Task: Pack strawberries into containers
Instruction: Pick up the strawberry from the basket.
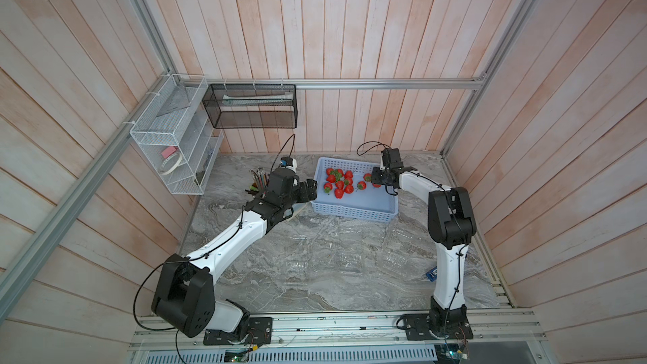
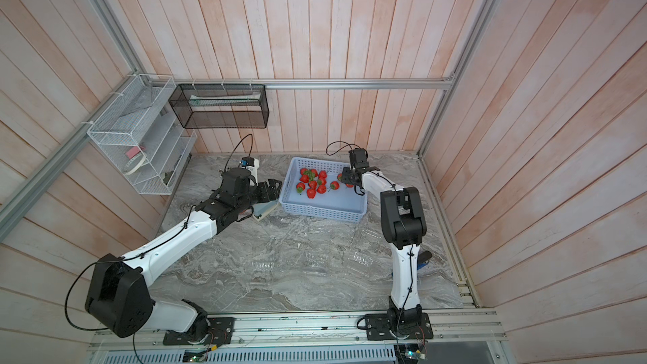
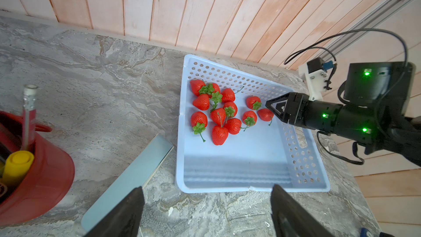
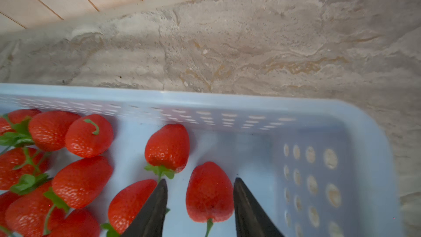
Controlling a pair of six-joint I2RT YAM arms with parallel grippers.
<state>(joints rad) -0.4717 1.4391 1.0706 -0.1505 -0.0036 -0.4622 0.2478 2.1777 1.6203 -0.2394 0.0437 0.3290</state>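
Several red strawberries (image 3: 218, 115) with green caps lie in a light-blue perforated basket (image 3: 180, 133) at the back of the marble table, seen in both top views (image 1: 339, 183) (image 2: 313, 183). My right gripper (image 4: 200, 180) reaches into the basket from the right and stands open astride one strawberry (image 4: 208, 194). One finger touches the berry; a gap remains at the other. My left gripper (image 3: 207, 186) is open and empty, just outside the basket's left wall (image 1: 311, 189). Three clear containers (image 1: 297, 267) (image 1: 350, 260) (image 1: 399, 257) sit on the table in front of the basket.
A red pencil cup (image 3: 45, 178) and a flat pale-blue board (image 3: 132, 174) lie beside my left arm. A white wire rack (image 1: 175, 141) and a black mesh basket (image 1: 252, 106) hang on the walls. A small blue object (image 1: 432, 273) lies by my right arm.
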